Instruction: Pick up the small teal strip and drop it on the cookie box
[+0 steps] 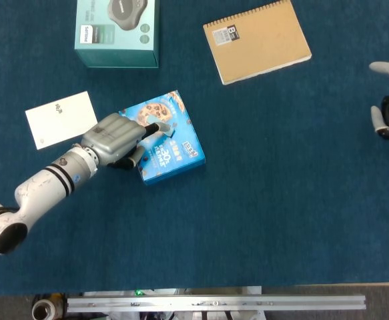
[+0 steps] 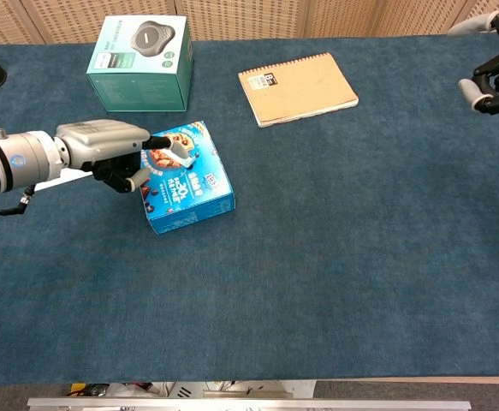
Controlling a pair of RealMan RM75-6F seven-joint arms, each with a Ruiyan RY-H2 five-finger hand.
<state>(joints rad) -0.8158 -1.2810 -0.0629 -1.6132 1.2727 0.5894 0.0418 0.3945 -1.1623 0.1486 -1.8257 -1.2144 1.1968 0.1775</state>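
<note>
Just one teal strip (image 2: 183, 157), one cookie box (image 1: 169, 148), two hands

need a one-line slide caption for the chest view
Left hand reaches over the cookie box, fingertip at the small strip on its lid; right hand idle at far right.

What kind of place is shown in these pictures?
Probably a lab or test bench, not a home: a table under blue felt, with a staged cookie box, a spiral notebook and a boxed gadget, and a metal rail at its front.
</note>
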